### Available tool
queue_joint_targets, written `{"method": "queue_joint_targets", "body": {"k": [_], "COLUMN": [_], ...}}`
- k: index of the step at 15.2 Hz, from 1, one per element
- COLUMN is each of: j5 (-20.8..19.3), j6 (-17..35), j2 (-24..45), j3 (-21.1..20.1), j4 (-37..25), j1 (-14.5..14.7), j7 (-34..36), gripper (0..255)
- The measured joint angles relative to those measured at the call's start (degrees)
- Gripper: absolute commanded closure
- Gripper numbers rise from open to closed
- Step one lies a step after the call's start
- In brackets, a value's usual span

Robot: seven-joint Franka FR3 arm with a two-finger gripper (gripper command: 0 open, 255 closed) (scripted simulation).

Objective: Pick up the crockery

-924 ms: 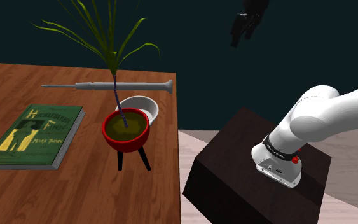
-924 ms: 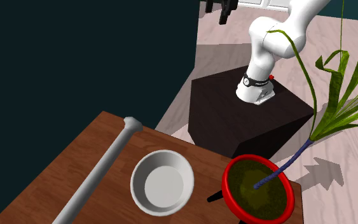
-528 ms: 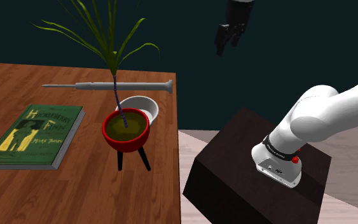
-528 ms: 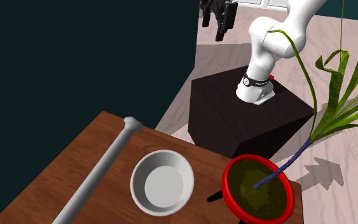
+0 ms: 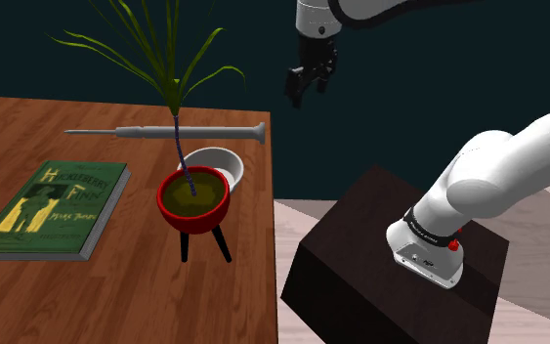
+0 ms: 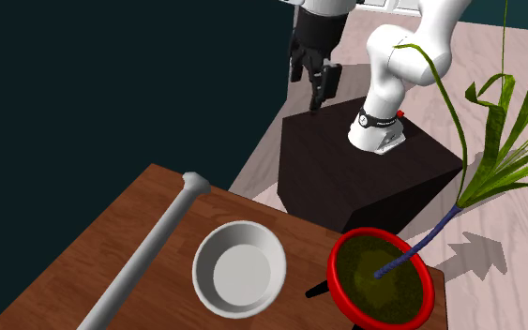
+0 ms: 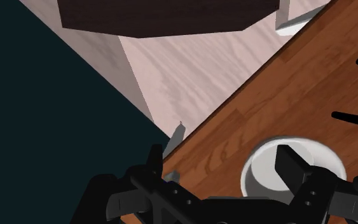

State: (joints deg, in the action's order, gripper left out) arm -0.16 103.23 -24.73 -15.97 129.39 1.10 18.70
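White bowl (image 5: 216,163), round, plain, empty: near tabletop (image 5: 116,283) edge facing the stand (image 5: 360,264), between grey screwdriver and red potted plant (image 5: 193,200) just beside it. Claw (image 5: 304,90): spread, high above, holding nothing.

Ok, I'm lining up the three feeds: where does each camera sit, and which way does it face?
Shoulder view: beside the stand, looking down over the table; arm and gripper show.
Second exterior view: above the table, facing the stand; arm and gripper show.
Wrist view: on the hand, looking down past the open gripper at the bowl.
Shared: the bowl, in all three.
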Motion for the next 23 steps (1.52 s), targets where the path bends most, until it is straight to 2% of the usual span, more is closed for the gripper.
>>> {"method": "queue_joint_targets", "body": {"k": [6, 12, 17, 23], "j5": [-3.34, -9.86, -16.48, -22.75], "j6": [4.89, 7.48, 7.74, 5.3], "j2": [11.77, 25.98, 38.79, 53.35], "j3": [-5.46, -9.45, -10.46, -8.83], "j4": [-4.82, -12.96, -21.58, -34.8], "j1": [0.16, 1.47, 4.86, 10.19], "j7": [8.14, 17.49, 25.2, 30.42], "gripper": [0, 0, 0, 0]}}
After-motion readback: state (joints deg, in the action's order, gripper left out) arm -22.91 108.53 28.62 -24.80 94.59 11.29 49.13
